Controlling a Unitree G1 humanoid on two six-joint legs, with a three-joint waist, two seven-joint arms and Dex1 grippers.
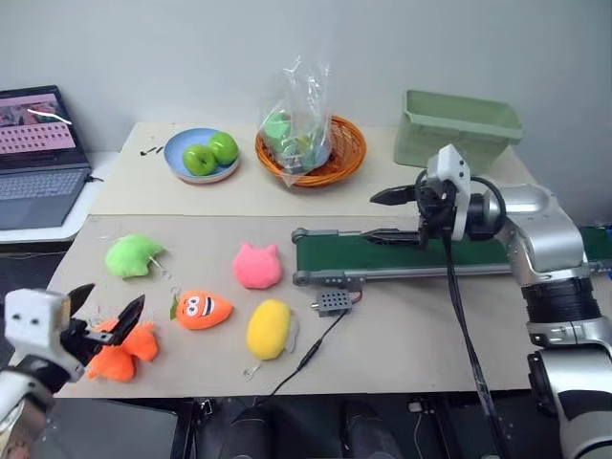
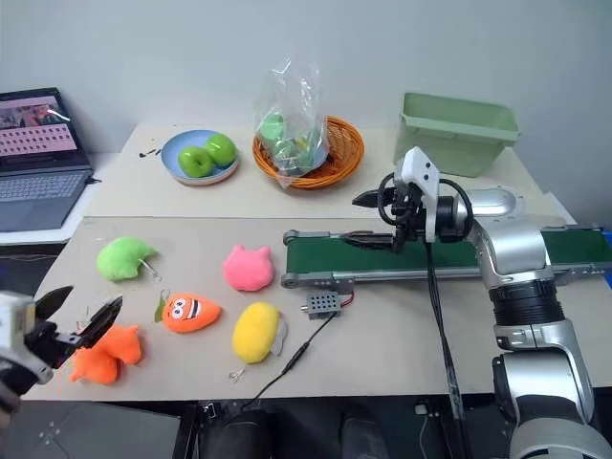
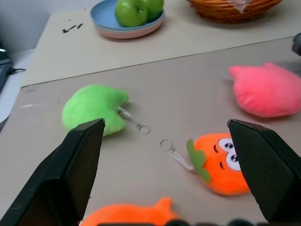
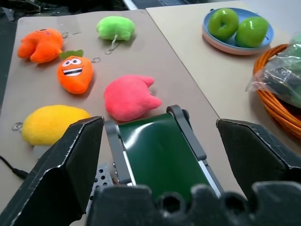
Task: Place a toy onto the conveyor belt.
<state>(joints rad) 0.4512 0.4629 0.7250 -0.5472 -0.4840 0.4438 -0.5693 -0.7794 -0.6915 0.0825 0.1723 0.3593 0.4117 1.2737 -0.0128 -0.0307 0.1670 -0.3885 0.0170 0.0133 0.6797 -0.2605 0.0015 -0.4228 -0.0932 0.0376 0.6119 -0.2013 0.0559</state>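
The toy (image 1: 120, 356), a lumpy bright orange plush, lies at the near left corner of the table mat. My left gripper (image 1: 105, 308) hangs open just above it on the near side, nothing between its fingers; in the left wrist view the toy (image 3: 127, 214) lies low between the two spread fingers (image 3: 70, 174). The conveyor belt (image 1: 382, 256), dark green in a grey frame, runs along the right half of the table. My right gripper (image 1: 388, 216) is open and empty over the belt's left end, pointing left; the belt (image 4: 160, 155) lies between its fingers.
On the mat lie a green plush (image 1: 132, 255), a pink eared plush (image 1: 257, 266), an orange face plush (image 1: 202, 310) and a yellow plush (image 1: 269, 328). A grey box (image 1: 334, 302) with a cable sits by the belt. Behind stand an apple plate (image 1: 201, 156), a basket (image 1: 311, 153), a green bin (image 1: 457, 129) and a laptop (image 1: 38, 158).
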